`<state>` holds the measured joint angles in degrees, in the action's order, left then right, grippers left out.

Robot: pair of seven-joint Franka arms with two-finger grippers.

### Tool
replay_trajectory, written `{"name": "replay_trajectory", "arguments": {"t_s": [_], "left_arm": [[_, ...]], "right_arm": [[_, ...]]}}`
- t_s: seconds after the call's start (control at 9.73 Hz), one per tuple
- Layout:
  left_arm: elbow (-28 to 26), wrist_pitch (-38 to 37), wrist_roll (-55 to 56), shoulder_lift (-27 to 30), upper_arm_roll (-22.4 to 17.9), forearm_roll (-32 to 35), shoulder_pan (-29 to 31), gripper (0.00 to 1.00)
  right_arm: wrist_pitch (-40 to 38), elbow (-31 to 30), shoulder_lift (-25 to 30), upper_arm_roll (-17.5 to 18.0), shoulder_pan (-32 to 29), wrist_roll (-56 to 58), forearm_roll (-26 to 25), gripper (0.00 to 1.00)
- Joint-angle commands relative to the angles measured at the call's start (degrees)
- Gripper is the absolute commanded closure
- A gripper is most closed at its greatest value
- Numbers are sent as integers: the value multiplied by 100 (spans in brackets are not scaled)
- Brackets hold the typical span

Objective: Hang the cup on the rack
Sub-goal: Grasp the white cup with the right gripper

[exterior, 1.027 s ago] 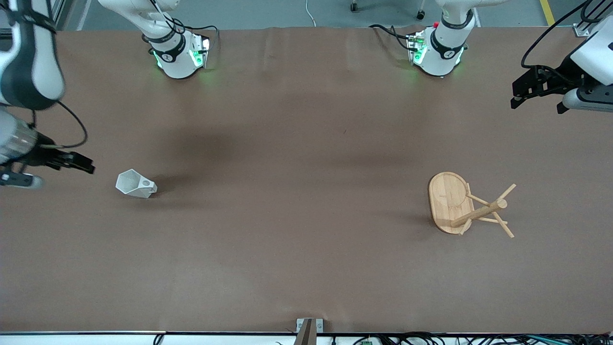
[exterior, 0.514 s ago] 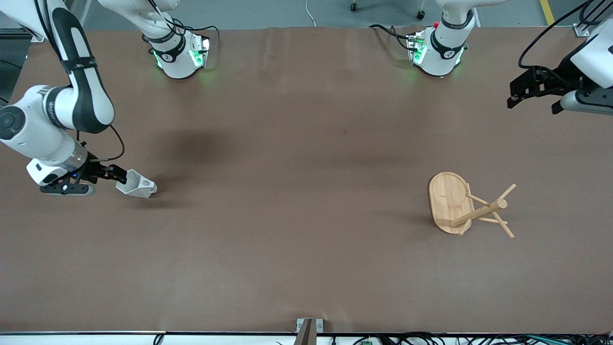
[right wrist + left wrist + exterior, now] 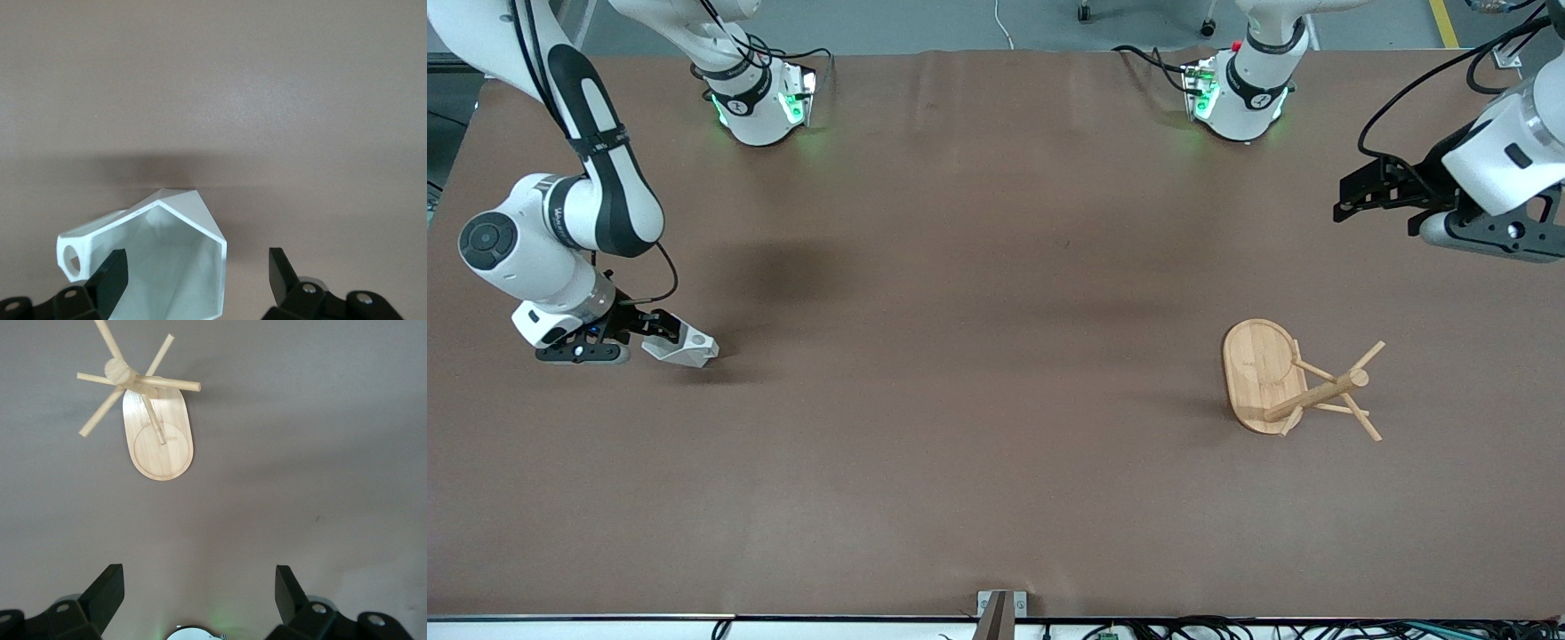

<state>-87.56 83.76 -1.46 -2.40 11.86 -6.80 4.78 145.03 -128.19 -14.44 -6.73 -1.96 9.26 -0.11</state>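
The white faceted cup (image 3: 687,347) stands upright on the brown table toward the right arm's end. In the right wrist view its hexagonal mouth (image 3: 167,267) faces the camera, and the handle's round hole (image 3: 70,257) shows. My right gripper (image 3: 656,325) is open at the cup's mouth. One finger (image 3: 110,277) is in front of the opening, the other (image 3: 283,272) outside the rim. The bamboo rack (image 3: 1280,378) stands toward the left arm's end, and its base also shows in the left wrist view (image 3: 163,453). My left gripper (image 3: 1374,213) is open, empty and up in the air.
Both robot bases stand along the table's edge farthest from the front camera (image 3: 760,107) (image 3: 1240,102). A small metal bracket (image 3: 1000,604) sits at the table's nearest edge. Bare brown table (image 3: 978,356) lies between cup and rack.
My right arm has swung in from the table's end and brought its open gripper down to the cup's mouth. My left gripper has drifted a little toward the table's middle. The cup and rack have not moved.
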Motion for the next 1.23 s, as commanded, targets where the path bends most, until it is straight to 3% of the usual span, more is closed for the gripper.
{"name": "replay_trajectory", "arguments": {"t_s": [0.0,0.41,0.72,0.82,1.03,1.13], "left_arm": [[-42,-35,66,-295,9,-76,-73,0],[-7,0,67,-358,9,-75,-91,0],[-7,0,-38,-419,9,-14,-82,0],[-7,-9,-39,-419,9,-14,-91,0],[2,0,-30,-393,9,3,-109,0],[10,0,-30,-384,18,-5,-109,0]], "right_arm": [[157,-65,-67,5,-41,41,-94,24],[271,-65,-199,13,-191,225,-94,48],[297,-57,-261,22,-156,208,-33,57],[289,-57,-270,22,-156,208,-15,63],[262,-39,-270,22,-164,164,-6,89],[227,-22,-270,22,-173,155,3,96]]}}
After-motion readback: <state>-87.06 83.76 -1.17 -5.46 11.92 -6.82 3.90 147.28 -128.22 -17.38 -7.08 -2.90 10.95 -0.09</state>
